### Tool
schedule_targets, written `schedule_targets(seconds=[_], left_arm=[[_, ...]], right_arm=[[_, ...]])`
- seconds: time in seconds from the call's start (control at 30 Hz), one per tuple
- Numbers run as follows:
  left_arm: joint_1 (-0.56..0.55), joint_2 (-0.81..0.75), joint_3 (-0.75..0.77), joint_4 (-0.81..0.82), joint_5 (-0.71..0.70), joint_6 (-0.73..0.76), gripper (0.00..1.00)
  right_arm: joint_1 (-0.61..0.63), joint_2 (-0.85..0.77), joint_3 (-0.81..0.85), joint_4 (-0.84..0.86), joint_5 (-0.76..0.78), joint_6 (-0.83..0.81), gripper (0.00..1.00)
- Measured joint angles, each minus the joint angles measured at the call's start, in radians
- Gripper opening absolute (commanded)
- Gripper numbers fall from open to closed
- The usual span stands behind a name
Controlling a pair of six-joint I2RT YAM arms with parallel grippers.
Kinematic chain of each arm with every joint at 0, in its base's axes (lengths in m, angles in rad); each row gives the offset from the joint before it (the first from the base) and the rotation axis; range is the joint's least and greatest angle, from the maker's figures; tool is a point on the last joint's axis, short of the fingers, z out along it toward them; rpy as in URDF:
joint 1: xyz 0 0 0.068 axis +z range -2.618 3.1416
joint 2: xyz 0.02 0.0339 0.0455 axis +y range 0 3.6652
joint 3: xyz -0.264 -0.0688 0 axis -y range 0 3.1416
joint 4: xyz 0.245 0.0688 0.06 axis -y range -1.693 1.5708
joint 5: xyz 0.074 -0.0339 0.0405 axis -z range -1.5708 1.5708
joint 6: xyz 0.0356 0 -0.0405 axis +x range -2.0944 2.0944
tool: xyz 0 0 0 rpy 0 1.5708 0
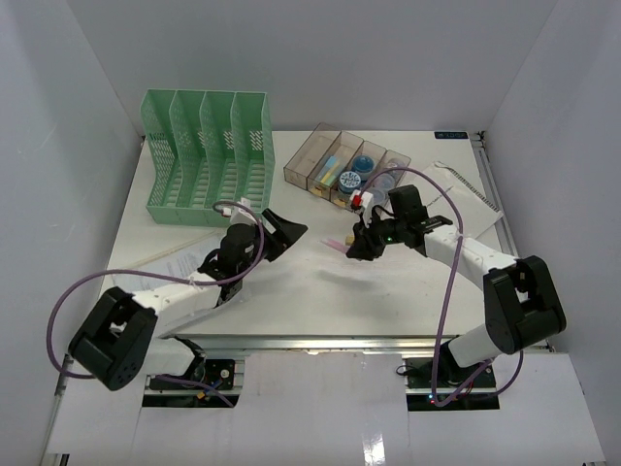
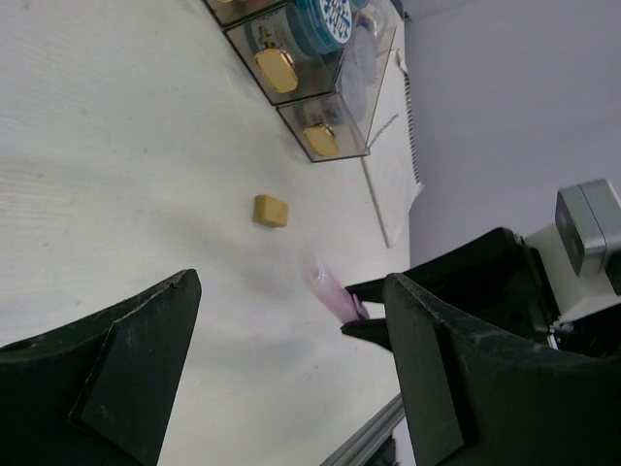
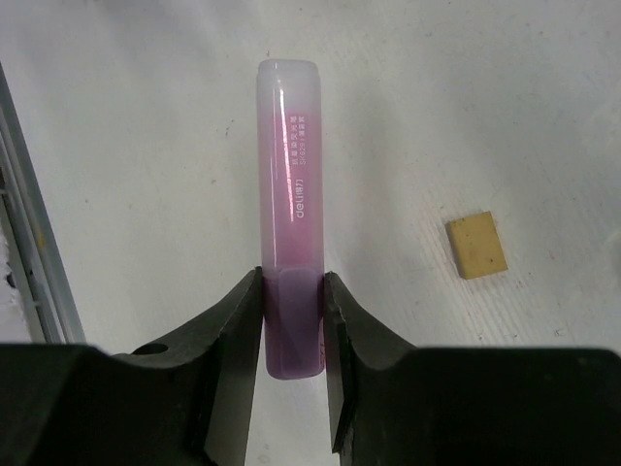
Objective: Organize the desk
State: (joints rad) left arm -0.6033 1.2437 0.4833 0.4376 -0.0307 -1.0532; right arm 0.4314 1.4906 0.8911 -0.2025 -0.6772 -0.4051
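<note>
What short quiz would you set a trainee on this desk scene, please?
1. True or false: the right tool is shut on the translucent pink plastic highlighter pen.
2. The small flat yellow rectangular block lies: A in the clear plastic tray; B on the large white flat desk; C in the green slotted file rack.
3. Fill in: the left tool has its jaws ____.
Key: 1 true; 2 B; 3 open.

Jaws of the right gripper (image 3: 291, 280) hide part of the pink highlighter (image 3: 288, 175), its print unreadably small.
</note>
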Motion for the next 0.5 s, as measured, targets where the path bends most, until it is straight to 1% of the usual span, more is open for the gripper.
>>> schedule_targets(seconds=[0.13,0.27,0.37,0.43,0.5], left_arm=[[-0.002,0.133,0.069,0.095,0.016,-0.088,0.86],[-0.011,0.196,0.124,0.164,0.021,-0.135,0.82],[-0.022,0.233,0.148,0.198,0.033,-0.163,0.76],[-0.028,0.266,0.167,0.209,0.045,-0.176,0.69],[-0.034,0.292,0.182,0.213,0.053,-0.186,0.66]], right_arm=[[0.0,-0.038,-0.024,0.114,0.037,0.155,0.08],[0.0,-0.043,-0.025,0.219,0.053,0.276,0.08],[0.0,-0.042,-0.028,0.276,0.053,0.347,0.08],[0.0,-0.039,-0.03,0.309,0.051,0.386,0.08],[0.0,-0.032,-0.03,0.34,0.048,0.417,0.08]])
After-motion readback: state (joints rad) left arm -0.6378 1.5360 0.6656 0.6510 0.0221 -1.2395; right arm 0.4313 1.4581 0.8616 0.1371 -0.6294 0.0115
